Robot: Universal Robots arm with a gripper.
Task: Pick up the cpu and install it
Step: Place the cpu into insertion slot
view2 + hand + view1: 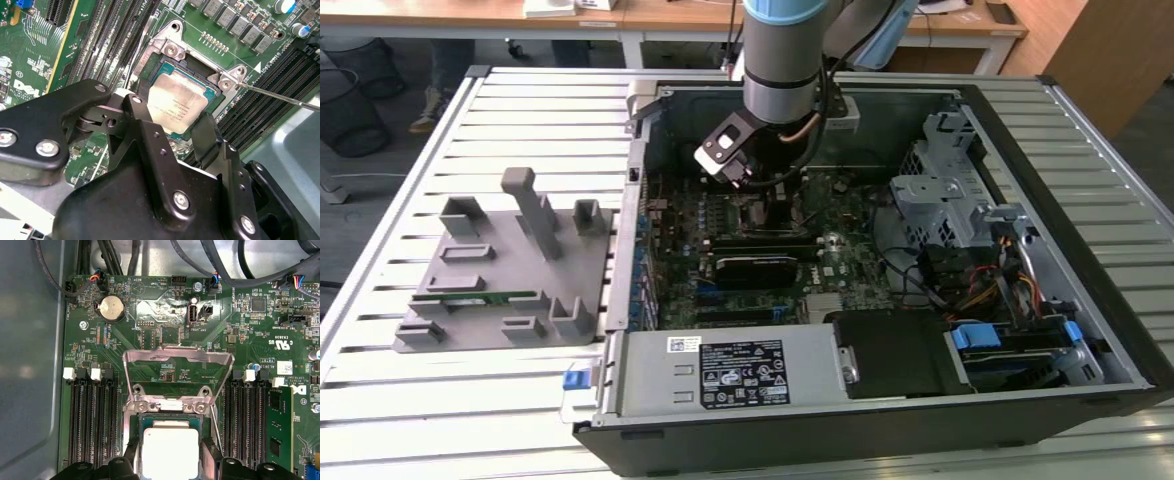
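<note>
Black gripper [174, 114] fingers [145, 117] straddle opposite edges of the silver-topped cpu [177, 102], which sits squarely within the frame of the motherboard's socket [170, 407]. Just beyond the socket, its metal load plate [177, 356] stands raised. Memory slots [92, 420] flank the socket, and a coin-cell battery [111, 307] lies farther beyond.

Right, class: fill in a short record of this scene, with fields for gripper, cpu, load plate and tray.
gripper: inside the open computer case, open around two edges of the cpu
cpu: silver top up, over the socket; seated or not, cannot tell
load plate: swung open
tray: outside the case, on the exterior view's left, holding a green memory stick
</note>
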